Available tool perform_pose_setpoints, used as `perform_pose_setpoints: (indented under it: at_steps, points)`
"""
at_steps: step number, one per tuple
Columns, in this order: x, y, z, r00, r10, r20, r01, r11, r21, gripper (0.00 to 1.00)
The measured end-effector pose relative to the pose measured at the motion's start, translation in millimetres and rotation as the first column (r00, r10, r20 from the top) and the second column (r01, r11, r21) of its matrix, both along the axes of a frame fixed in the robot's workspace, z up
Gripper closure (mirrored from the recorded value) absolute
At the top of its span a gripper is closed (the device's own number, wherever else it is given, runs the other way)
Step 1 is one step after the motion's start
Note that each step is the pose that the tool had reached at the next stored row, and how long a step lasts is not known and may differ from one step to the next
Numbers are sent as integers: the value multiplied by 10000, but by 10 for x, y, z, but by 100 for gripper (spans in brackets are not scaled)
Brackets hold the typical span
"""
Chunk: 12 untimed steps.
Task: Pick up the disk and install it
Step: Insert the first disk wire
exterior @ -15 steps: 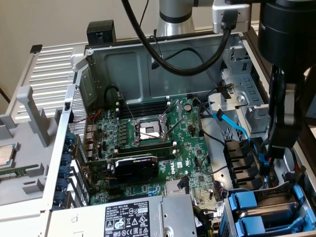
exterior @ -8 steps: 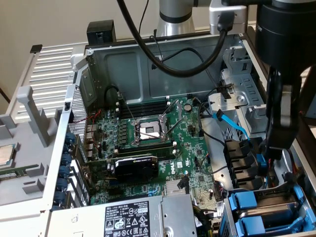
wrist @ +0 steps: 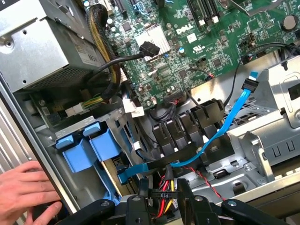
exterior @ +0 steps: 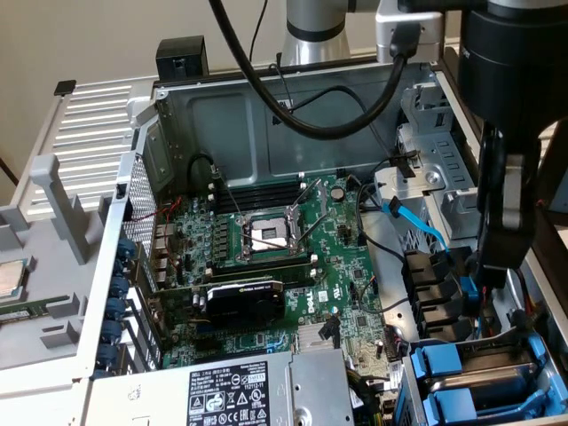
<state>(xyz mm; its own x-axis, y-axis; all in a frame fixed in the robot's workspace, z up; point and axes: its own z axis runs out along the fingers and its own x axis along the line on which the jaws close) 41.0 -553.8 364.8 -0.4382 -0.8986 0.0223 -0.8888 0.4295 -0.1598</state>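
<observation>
- Open computer case point(exterior: 222, 115), seen from above in the exterior view, with its side panel off.
- Robot arm point(exterior: 524, 62), dark, reaching down at the exterior view's right.
- Green motherboard point(exterior: 346, 257) on the case floor. The wrist view shows its lower part close up.
- Power supply point(exterior: 266, 390) with a printed label, at the near edge of the exterior view. The wrist view shows its grey metal box point(wrist: 42, 47) and vent mesh.
- Two blue-fronted drive carriers point(exterior: 439, 366) side by side in the bay beside the power supply. The wrist view shows their blue latches point(wrist: 89, 150). Which one is the disk I cannot tell.
- Black graphics card point(exterior: 244, 297), seen in the exterior view.
- Gripper point(wrist: 161, 192), over the cables between the bay and the motherboard. Its fingers stand partly apart and clamp a black cable connector. A red and yellow wire bundle point(wrist: 167, 183) shows through the gap.
- Processor socket point(exterior: 266, 235), open, mid-board.
- A person's hand point(wrist: 23, 192) on the case edge by the carriers, in the wrist view.
- Light blue data cable point(wrist: 229, 117), looping past black connectors.
- Small square processor chip point(exterior: 9, 282) outside the case, at the exterior view's left.
</observation>
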Motion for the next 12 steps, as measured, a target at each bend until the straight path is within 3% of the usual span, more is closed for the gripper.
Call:
perform_pose_setpoints:
  at_steps: [1,2,4,5,7,12]
  points:
    - [0,0,0,10000,-5,0,5,10000,0,65]
    - [0,0,0,10000,-10,0,10,10000,0,57]
    - [0,0,0,10000,-23,1,23,10000,1,57]
    - [0,0,0,10000,-30,1,30,10000,1,51]
    - [1,1,16,10000,-35,7,35,10000,1,51]
    - [0,-3,174,10000,-41,7,41,10000,1,51]
